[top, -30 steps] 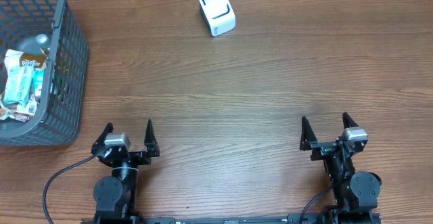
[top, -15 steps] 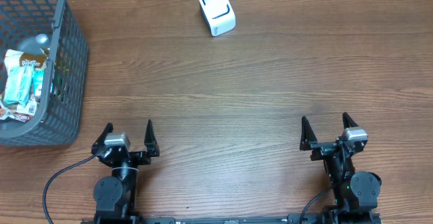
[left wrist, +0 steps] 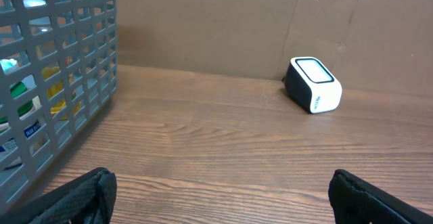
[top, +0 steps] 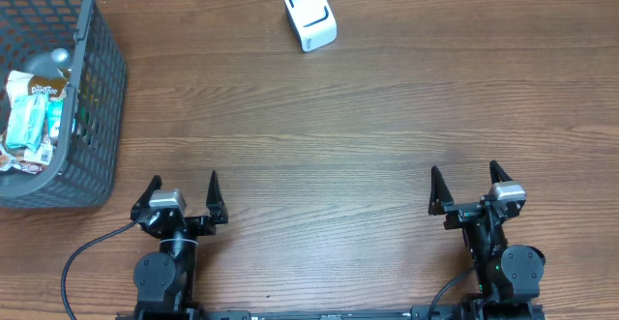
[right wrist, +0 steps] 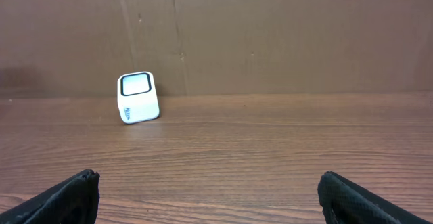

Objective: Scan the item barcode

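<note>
A white barcode scanner [top: 310, 15] with a dark window stands at the far middle of the table; it also shows in the left wrist view as the scanner [left wrist: 312, 84] and in the right wrist view as the scanner [right wrist: 137, 97]. Packaged items [top: 32, 117] lie inside a grey basket [top: 95, 88] at the far left. My left gripper [top: 185, 187] rests open at the near left edge, nothing between its fingers. My right gripper [top: 464, 179] rests open at the near right edge, also holding nothing. Both are far from the scanner.
A brown cardboard wall [right wrist: 270, 34] backs the table. The basket's grid wall [left wrist: 61, 82] fills the left of the left wrist view. Bare wooden tabletop [top: 319, 136] lies between grippers and scanner.
</note>
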Available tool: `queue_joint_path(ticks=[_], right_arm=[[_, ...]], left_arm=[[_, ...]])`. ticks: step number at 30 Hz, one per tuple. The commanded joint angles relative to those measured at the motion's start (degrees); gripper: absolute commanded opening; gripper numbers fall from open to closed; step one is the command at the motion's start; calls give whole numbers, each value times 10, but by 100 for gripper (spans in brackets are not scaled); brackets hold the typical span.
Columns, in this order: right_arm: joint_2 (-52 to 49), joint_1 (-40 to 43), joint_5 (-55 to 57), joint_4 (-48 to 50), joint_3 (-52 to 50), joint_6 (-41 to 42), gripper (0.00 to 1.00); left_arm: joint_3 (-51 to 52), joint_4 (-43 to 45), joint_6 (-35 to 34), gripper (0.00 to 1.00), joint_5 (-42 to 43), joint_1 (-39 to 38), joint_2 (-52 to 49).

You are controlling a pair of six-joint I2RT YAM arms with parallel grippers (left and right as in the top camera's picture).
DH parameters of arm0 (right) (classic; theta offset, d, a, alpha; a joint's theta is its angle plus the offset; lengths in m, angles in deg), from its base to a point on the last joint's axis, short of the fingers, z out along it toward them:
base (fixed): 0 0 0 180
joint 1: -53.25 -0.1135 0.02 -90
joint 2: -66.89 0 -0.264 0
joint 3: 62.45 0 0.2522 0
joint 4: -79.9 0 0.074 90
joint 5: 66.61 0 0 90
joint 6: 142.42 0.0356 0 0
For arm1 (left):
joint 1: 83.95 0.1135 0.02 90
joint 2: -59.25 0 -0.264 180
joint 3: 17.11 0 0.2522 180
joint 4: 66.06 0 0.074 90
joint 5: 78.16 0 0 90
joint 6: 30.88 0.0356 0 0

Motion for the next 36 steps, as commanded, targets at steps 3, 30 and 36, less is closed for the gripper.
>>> queue_joint_path(ticks=[3, 30, 36], right_arm=[[5, 3, 1, 2, -6, -3, 100], [5, 3, 1, 2, -6, -3, 100], [5, 3, 1, 2, -6, -3, 100]], left_arm=[[2, 1, 10, 100, 1, -3, 6], [2, 114, 11, 100, 4, -3, 6], [-38, 241, 15, 100, 34, -3, 6]])
